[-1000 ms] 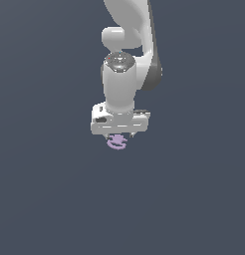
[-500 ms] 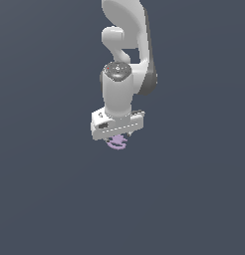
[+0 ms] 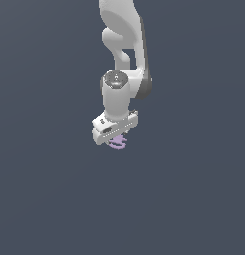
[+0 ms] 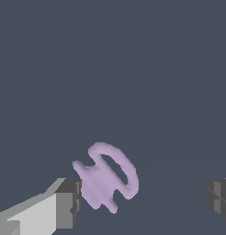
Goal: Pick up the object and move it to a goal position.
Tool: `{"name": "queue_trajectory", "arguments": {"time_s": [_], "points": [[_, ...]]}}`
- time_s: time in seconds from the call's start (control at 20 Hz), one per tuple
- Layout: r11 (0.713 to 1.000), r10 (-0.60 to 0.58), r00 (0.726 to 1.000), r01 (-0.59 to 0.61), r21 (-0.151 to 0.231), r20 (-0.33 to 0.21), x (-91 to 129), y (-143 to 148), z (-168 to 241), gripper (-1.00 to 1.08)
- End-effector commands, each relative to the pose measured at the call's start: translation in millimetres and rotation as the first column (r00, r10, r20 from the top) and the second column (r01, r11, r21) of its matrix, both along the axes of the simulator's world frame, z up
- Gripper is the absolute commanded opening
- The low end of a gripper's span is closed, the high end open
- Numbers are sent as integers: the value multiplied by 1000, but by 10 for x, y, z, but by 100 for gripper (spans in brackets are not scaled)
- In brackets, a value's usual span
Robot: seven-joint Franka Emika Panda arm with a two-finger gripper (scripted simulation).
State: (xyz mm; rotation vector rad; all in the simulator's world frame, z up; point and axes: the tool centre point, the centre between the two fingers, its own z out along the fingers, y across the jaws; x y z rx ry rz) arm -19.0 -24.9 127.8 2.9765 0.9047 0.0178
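Observation:
The object (image 3: 117, 144) is a small pale lilac piece with a broad solid body, short prongs and one curved loop. In the exterior view it shows just under the white gripper (image 3: 115, 139), near the middle of the picture. In the wrist view the object (image 4: 107, 178) sits between the two fingers, right beside one dark pad (image 4: 69, 203). The other pad (image 4: 219, 199) stands far off it. The jaws are wide apart, so the gripper (image 4: 142, 200) is open around the object, not closed on it. I cannot tell whether the near pad touches it.
The white arm (image 3: 122, 45) comes down from the top of the exterior view. Plain dark grey-blue ground (image 3: 50, 199) surrounds the gripper on all sides. No other object or goal marker shows.
The gripper head has turned about its axis and sunk slightly. The arm's upper links have shifted. The object has stayed in the same place.

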Motion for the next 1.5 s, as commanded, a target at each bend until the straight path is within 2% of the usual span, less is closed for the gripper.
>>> {"name": "queue_trajectory", "arguments": {"time_s": [0.0, 0.2, 0.4, 0.8, 1.1, 1.45], "points": [[998, 69, 998, -69, 0, -4, -47, -12, -74, 100], [984, 176, 984, -176, 1, -10, -124, -26, -189, 100], [960, 281, 959, -281, 4, -15, -204, -37, -300, 100], [879, 477, 878, -477, 14, -21, -368, -44, -507, 100], [817, 576, 817, -576, 21, -21, -461, -40, -612, 100], [773, 634, 773, -634, 25, -20, -520, -36, -676, 100]]}}
